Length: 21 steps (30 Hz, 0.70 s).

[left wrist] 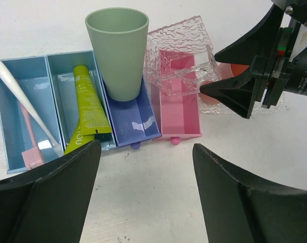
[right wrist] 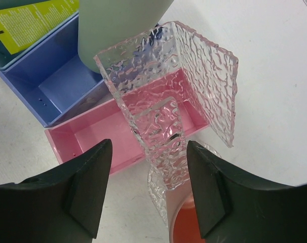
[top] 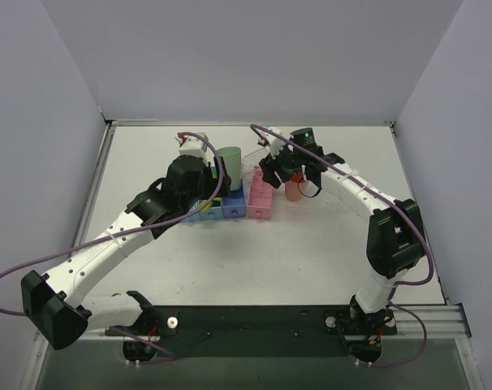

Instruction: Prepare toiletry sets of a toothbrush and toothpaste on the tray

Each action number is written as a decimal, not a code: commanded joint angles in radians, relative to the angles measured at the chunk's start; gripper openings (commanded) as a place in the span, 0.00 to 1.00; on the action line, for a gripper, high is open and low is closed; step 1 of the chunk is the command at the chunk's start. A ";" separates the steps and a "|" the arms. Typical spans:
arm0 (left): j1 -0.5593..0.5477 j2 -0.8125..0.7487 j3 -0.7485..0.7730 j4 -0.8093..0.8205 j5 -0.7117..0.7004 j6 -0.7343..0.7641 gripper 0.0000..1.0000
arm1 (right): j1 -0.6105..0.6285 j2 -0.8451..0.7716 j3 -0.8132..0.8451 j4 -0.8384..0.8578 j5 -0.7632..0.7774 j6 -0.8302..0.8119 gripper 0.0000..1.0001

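Note:
The clear bumpy tray point(right wrist: 158, 116) stands tipped up on edge over the far end of the pink box point(right wrist: 92, 134). My right gripper point(right wrist: 148, 147) is open, and its fingers straddle one wall of the tray point(left wrist: 181, 63) without touching it. A white toothbrush point(left wrist: 16, 91) and a pink one lie in the leftmost blue bin point(left wrist: 11, 152). A lime toothpaste tube point(left wrist: 90, 106) lies in the bin beside it. My left gripper point(left wrist: 146, 152) hangs open and empty over bare table in front of the bins.
A green cup point(left wrist: 118, 50) stands in the purple-blue bin point(left wrist: 138, 124), right beside the tray. A pink cup point(right wrist: 186, 223) sits under my right gripper, against the tray. Grey walls enclose the white table point(top: 311, 244).

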 commanded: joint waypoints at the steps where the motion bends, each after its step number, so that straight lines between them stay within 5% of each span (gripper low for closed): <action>1: 0.006 -0.003 0.007 0.044 0.019 -0.007 0.84 | 0.006 0.026 0.035 0.017 -0.028 -0.029 0.55; 21: 0.006 0.012 0.020 0.045 0.032 0.004 0.84 | 0.011 0.007 0.070 0.031 0.018 -0.022 0.59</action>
